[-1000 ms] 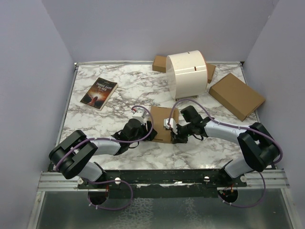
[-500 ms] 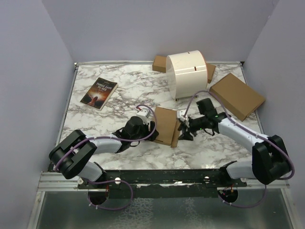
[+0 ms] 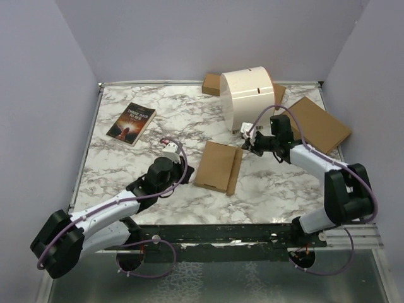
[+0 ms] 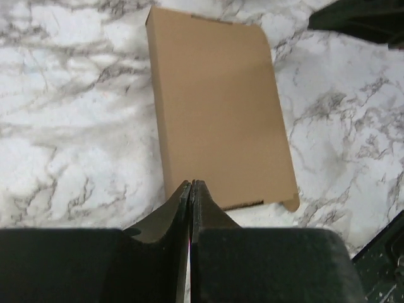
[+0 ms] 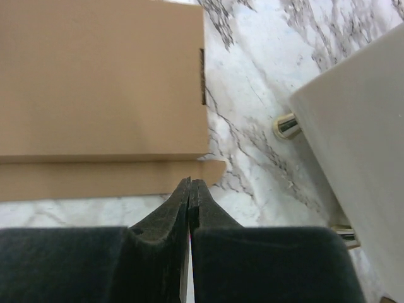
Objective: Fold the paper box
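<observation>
Finding the paper box (image 3: 214, 165) flat at the table (image 3: 126, 164) centre, left gripper (image 4: 191, 186) at its 9 o'clock and right gripper (image 5: 190, 183) at 2 o'clock both clenched empty, we should press its side flap (image 5: 95, 180) down squarely.

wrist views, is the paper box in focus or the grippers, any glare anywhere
Left wrist: the paper box is fairly sharp, the shut left gripper is a dark blur. Right wrist: the shut right gripper is blurred too, box edges soft. Top external: even light, no glare.
</observation>
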Controlling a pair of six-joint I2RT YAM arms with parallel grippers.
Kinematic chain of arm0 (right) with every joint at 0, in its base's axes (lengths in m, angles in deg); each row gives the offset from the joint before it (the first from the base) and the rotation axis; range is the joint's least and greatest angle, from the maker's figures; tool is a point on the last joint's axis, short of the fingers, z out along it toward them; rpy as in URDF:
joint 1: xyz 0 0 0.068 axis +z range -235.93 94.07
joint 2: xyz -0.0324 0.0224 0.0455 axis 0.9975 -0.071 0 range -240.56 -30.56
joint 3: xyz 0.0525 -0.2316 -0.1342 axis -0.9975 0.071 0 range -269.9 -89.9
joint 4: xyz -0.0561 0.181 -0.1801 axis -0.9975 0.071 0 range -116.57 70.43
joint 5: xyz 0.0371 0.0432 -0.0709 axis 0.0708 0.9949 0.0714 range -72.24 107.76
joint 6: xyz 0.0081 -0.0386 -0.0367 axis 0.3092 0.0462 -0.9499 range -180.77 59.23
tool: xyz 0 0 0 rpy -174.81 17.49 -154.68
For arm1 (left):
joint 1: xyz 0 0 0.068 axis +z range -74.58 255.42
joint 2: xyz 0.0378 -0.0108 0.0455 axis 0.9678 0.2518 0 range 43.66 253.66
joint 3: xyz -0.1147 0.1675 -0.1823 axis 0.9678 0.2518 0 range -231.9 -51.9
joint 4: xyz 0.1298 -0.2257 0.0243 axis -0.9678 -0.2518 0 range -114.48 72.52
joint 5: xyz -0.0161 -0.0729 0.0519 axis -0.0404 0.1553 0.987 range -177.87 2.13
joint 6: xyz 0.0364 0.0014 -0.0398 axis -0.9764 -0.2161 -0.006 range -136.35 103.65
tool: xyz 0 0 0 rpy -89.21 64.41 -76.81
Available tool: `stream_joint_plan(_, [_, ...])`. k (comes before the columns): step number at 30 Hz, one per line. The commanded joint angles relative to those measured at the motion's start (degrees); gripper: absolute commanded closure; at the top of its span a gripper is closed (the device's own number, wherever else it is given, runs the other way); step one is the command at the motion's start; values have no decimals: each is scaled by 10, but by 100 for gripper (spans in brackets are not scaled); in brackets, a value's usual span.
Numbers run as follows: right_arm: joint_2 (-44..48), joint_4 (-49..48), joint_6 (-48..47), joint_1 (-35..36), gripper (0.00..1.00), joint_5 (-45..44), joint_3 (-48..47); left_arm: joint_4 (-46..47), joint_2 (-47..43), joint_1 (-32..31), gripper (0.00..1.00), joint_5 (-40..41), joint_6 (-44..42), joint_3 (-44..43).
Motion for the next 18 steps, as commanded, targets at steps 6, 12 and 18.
stream_joint_plan(6, [-119,-53,-101,12,99,-71,-67,1,6,-26,98,-98,101,97])
stream_joint_plan(12, [-176,-65,-131,42,99,-90,-88,43,98,-30,95,-100,86,68])
stream_joint_plan(18, [-209,-56,-146,50,99,-99,-108,15,134,-28,94,-53,76,35])
